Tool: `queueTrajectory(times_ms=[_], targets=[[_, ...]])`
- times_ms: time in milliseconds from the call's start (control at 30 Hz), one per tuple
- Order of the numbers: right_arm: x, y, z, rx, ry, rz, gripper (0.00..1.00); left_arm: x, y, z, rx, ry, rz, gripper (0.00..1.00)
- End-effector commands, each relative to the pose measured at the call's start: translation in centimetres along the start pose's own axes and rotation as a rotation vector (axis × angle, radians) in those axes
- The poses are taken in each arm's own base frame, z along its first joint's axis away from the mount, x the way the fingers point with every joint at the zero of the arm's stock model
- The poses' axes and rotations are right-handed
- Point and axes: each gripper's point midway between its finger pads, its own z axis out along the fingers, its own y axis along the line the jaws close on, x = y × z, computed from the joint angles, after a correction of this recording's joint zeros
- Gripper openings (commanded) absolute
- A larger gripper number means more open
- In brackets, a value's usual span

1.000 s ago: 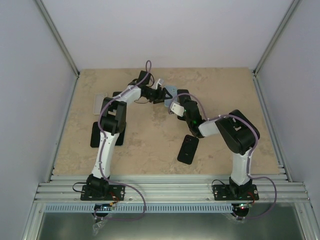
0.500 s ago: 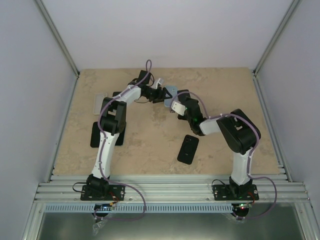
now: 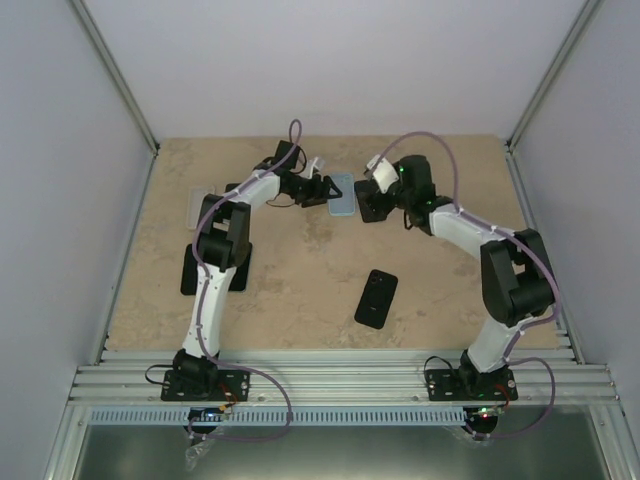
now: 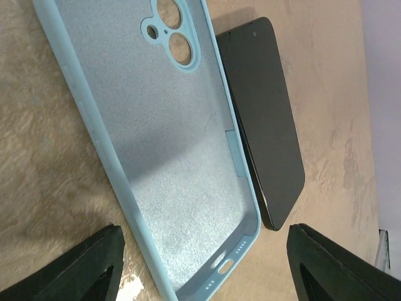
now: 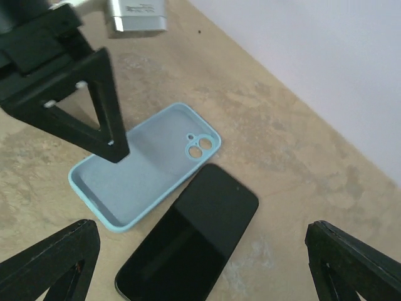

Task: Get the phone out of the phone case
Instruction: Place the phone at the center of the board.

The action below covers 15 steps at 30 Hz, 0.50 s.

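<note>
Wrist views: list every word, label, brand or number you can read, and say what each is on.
No text can be read in either wrist view.
Case: plain light blue inside, no print.
Phone: dark face, no marks.
Grey block at the top of the right wrist view: a few dark marks, too blurred to read.

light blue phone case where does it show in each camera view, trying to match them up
Top external: the light blue phone case lies at the far middle of the table.
Left wrist: the case fills the left and centre, empty, open side up.
Right wrist: the case sits left of centre, the black phone at its lower right.
Shared landmark: the left gripper, right beside the case.
</note>
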Motion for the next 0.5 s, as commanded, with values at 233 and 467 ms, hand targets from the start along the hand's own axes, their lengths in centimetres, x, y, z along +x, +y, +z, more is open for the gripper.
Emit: queueTrajectory(times_ms=[233, 467], targets=[[7.6, -0.1, 0.5, -0.308, 0.175, 0.602, 0.93, 0.1, 0.3, -2.3, -0.049, -0.024, 0.008, 0.75], [9.7, 0.4, 2.2, -0.355, 0.21, 0.704, 0.93, 0.1, -1.3, -3.8, -0.031, -0.042, 0.033, 0.75]])
